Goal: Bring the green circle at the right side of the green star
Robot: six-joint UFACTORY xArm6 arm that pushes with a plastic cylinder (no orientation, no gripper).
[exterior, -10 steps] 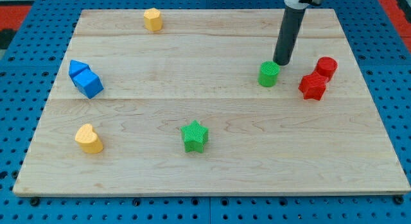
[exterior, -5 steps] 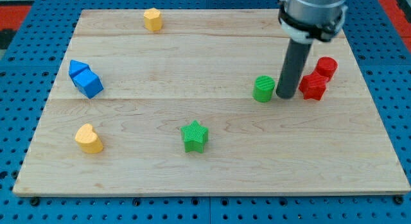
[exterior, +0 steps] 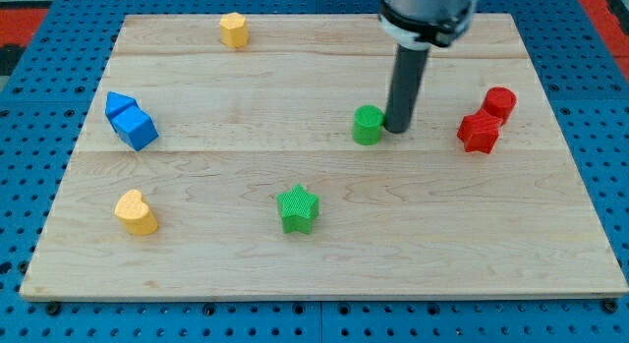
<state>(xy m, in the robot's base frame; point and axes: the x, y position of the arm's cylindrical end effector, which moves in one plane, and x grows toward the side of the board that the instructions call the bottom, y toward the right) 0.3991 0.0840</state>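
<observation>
The green circle (exterior: 368, 125) stands on the wooden board (exterior: 314, 255), right of centre. My tip (exterior: 396, 129) sits right against the circle's right side. The green star (exterior: 298, 208) lies lower on the board, below and to the left of the circle, well apart from it.
A red star (exterior: 479, 133) and a red cylinder (exterior: 499, 103) stand together at the view's right. Two blue blocks (exterior: 129, 120) sit at the left. A yellow heart (exterior: 136, 211) is at lower left, a yellow hexagon (exterior: 234, 29) at the top.
My tip came to the circle's right side, then moved left, pushing the green circle leftward and slightly down, away from the red blocks. Other blocks have not moved.
</observation>
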